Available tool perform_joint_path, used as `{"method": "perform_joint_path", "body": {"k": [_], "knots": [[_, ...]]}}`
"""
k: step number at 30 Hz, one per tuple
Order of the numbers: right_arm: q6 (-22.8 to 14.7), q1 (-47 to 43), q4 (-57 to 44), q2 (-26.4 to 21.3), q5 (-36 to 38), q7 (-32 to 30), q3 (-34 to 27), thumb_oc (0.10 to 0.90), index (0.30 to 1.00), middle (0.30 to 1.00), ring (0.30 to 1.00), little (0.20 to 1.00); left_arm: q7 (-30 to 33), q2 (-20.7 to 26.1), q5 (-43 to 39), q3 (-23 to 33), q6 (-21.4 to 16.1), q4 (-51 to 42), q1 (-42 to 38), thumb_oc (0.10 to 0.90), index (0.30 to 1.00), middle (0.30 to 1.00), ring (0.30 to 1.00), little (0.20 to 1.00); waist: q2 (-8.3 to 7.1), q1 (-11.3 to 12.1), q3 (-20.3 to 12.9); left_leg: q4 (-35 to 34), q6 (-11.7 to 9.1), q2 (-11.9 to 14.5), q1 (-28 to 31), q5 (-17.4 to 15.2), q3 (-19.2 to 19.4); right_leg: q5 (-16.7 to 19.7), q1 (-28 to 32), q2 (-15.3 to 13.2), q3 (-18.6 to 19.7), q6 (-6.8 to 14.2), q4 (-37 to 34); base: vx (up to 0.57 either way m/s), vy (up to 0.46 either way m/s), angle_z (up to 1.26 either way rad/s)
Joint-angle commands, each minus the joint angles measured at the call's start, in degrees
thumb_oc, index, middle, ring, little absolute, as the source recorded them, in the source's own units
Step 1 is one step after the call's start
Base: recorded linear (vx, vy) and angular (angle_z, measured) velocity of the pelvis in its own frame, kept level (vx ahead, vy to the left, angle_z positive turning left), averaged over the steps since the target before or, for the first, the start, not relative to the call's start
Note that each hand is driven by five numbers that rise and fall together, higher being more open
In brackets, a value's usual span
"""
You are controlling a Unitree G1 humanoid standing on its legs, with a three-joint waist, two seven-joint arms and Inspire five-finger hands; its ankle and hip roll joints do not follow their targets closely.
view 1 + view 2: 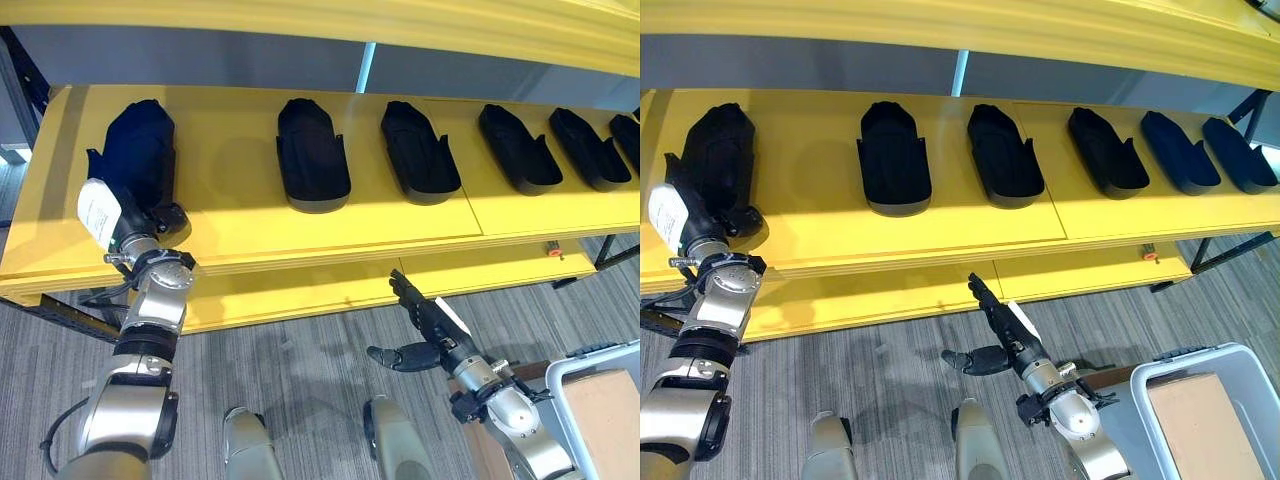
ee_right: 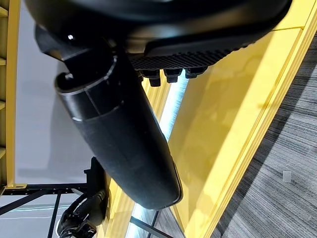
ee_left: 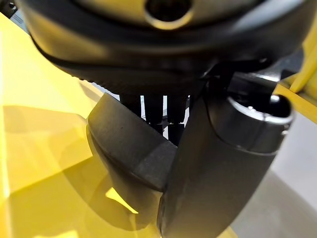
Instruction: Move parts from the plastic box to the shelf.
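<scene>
Holding the leftmost black part point(image 1: 140, 145) in its left hand at the yellow shelf point(image 1: 240, 215), grip hidden, part lengthwise front-to-back; the right hand point(image 1: 430, 325) hangs open, empty, below the shelf edge.

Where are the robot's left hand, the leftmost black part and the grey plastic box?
left hand point(image 1: 150, 215), left eye view, its back.
leftmost black part point(image 1: 140, 135), left eye view, top surface.
grey plastic box point(image 1: 1200, 360), right eye view, near rim.
</scene>
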Motion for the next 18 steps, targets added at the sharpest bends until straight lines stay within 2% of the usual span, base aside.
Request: {"method": "perform_joint_path", "body": {"k": [1, 18], "knots": [[-5.43, -0.43, -6.34, -2.92, 3.04, 0.22, -3.94, 0.900, 1.000, 1.000, 1.000, 1.000, 0.68, 3.58, 3.40, -4.00, -3.35, 2.34, -8.53, 0.400, 0.300, 0.300, 0.300, 0.300, 1.33, -0.64, -5.52, -1.22, 2.23, 1.82, 1.54, 0.95, -0.50, 0.41, 1.26, -1.89, 1.31, -2.08, -0.66, 0.00, 0.000, 0.00], [-5.63, -0.38, -6.40, -3.22, 3.41, -0.35, -3.97, 0.900, 1.000, 1.000, 1.000, 1.000, 0.27, 2.14, 0.55, -6.15, -4.29, 4.67, -12.29, 0.400, 0.300, 0.300, 0.300, 0.300, 1.27, -1.32, -5.70, -1.18, 2.16, 2.16, 1.03, 1.18, -0.64, 0.11, 0.70, -1.57, 1.45, -2.16, -0.11, 0.00, 0.000, 0.00]]}}
